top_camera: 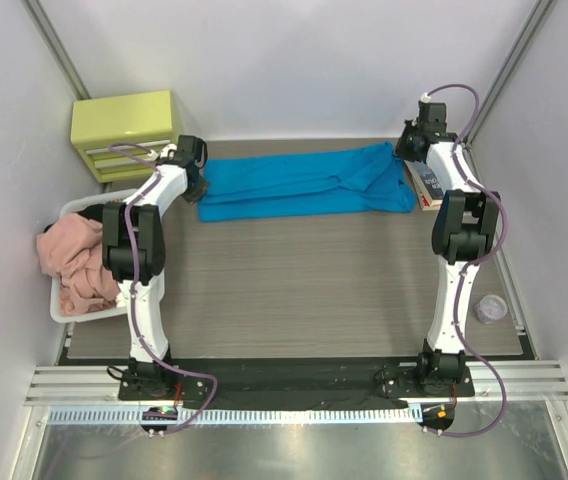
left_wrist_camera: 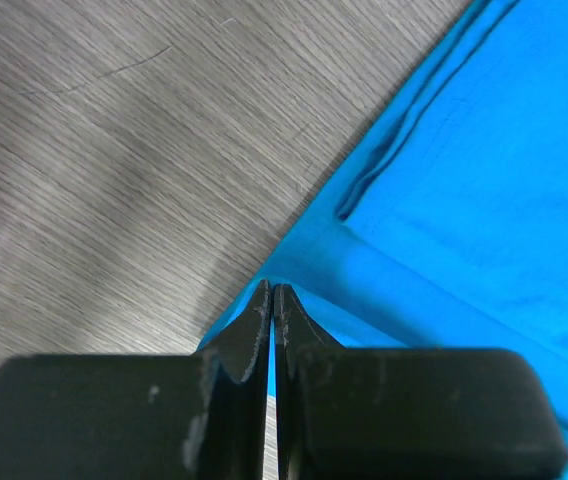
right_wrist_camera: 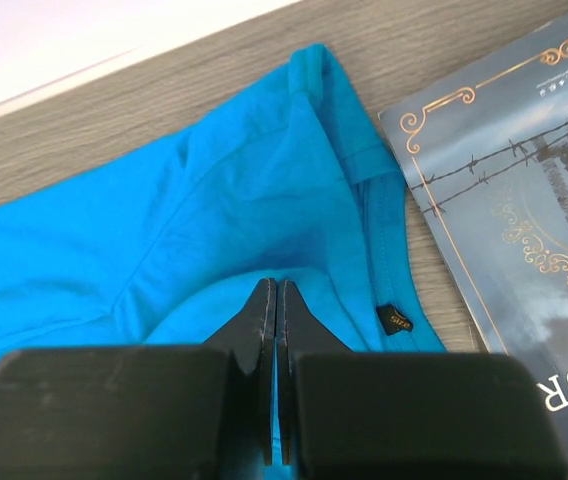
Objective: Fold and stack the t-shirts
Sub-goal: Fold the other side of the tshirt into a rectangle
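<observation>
Black fingers of the left claw (left_wrist_camera: pixel 269 290) fill the bottom of its own view. They are pressed flat together, tips at a corner of the bright blue soft cloth t-shirt (left_wrist_camera: pixel 484 200). Whether any cloth is caught between them cannot be told. The right claw (right_wrist_camera: pixel 276 285) is shut tight too, with smooth blue cloth puffed up around its tips. Its view shows a small dark tag (right_wrist_camera: pixel 394 320) on a hem and a dark-blue book cover with gold curls (right_wrist_camera: pixel 524 200). From above, the t-shirt lies long and flat across the far side of the streaky grey wooden surface (top_camera: pixel 294 290), a claw at each end. Only this view shows crumpled pink cloth (top_camera: pixel 74 260) in a white tub (top_camera: pixel 59 305) and a boxy yellow-green drawer chest (top_camera: pixel 124 130).
</observation>
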Robot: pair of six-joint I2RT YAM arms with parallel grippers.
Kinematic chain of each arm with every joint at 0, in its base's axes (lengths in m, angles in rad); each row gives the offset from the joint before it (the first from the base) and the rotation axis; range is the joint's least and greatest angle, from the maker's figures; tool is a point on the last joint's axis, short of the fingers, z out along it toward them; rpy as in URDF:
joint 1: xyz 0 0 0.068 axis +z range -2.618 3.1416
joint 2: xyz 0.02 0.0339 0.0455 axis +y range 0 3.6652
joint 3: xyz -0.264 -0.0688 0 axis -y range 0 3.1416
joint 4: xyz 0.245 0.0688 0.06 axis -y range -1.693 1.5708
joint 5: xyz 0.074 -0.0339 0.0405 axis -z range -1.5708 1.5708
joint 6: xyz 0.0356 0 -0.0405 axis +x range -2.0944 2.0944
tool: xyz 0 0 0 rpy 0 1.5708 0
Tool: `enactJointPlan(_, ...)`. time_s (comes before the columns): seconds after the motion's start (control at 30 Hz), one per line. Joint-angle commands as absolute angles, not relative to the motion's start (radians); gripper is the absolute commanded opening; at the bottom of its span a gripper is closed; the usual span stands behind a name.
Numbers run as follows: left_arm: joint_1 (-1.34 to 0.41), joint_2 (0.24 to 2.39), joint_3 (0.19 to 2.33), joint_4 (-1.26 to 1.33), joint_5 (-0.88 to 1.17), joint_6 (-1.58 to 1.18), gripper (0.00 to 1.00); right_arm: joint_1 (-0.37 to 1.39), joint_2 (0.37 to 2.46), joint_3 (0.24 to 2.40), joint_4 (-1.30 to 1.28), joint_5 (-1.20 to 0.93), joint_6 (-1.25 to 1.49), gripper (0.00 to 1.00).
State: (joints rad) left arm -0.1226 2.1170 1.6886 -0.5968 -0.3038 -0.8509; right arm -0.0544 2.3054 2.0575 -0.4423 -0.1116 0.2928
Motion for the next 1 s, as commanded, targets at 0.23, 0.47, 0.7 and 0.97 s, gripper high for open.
enactJointPlan(0.23, -0.114, 2.134, 1.752, -0.580, -0.347, -0.830, 0.00, -0.046, 2.341, 2.178, -0.393, -0.118, 0.284, 0.01)
enactJointPlan(0.47, -0.114, 2.141, 1.749, -0.574, -0.351, -0.824, 0.00, -0.026, 2.361, 2.197, -0.368, -0.118, 0.279, 0.01)
enactJointPlan(0.7, -0.114, 2.151, 1.744, -0.571, -0.354, -0.827, 0.00, -0.023, 2.391, 2.215, -0.357, -0.127, 0.282, 0.01)
enactJointPlan(0.97, -0.114, 2.161, 1.753, -0.568, -0.359, -0.827, 0.00, -0.018, 2.428, 2.272, -0.347, -0.126, 0.285, 0.01)
